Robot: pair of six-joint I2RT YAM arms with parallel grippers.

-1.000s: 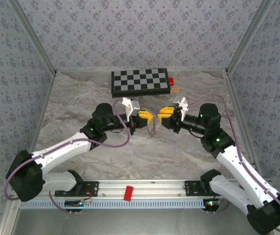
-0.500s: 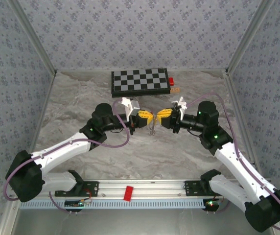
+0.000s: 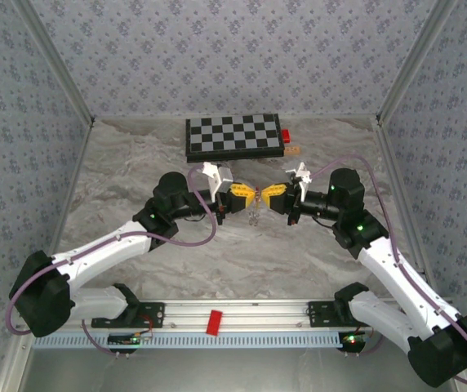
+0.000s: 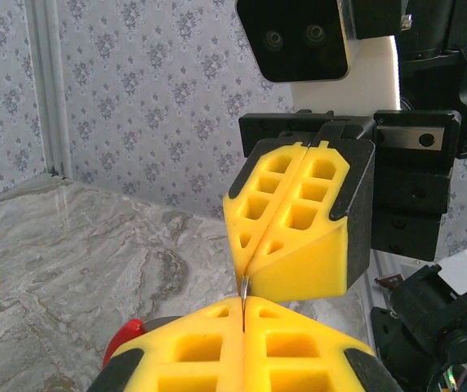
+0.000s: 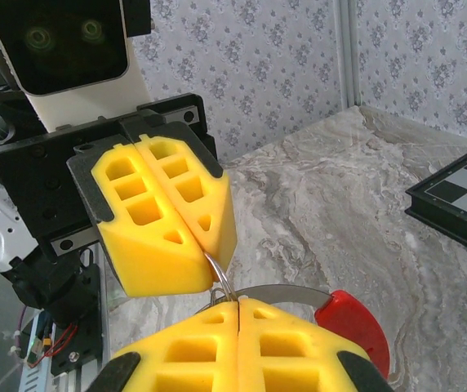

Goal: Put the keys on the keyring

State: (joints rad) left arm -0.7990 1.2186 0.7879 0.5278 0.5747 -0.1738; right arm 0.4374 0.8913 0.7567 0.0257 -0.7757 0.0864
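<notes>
Now, watch this one: your left gripper (image 3: 248, 194) and right gripper (image 3: 263, 193) are both pinched shut on the same thin wire of the keyring (image 5: 286, 292). The rest of the loop hangs below them, clear of the table (image 3: 217, 253). The red section (image 5: 352, 327) sits just beside the right fingertips.

Pull the arms apart or twist either wrist and I'd expect the wire to bend, or to snap out of one grip and swing. Notice too that a wooden tag lies well away, just beside the chessboard (image 3: 233, 135). With both pincers busy, you have nothing free to fetch it. Let go carelessly and the ring may drop or rotate out of line.

As for pose, both arms reach inward over mid-table, wrists roughly level, fingers pointing straight at each other, tip to tip.
</notes>
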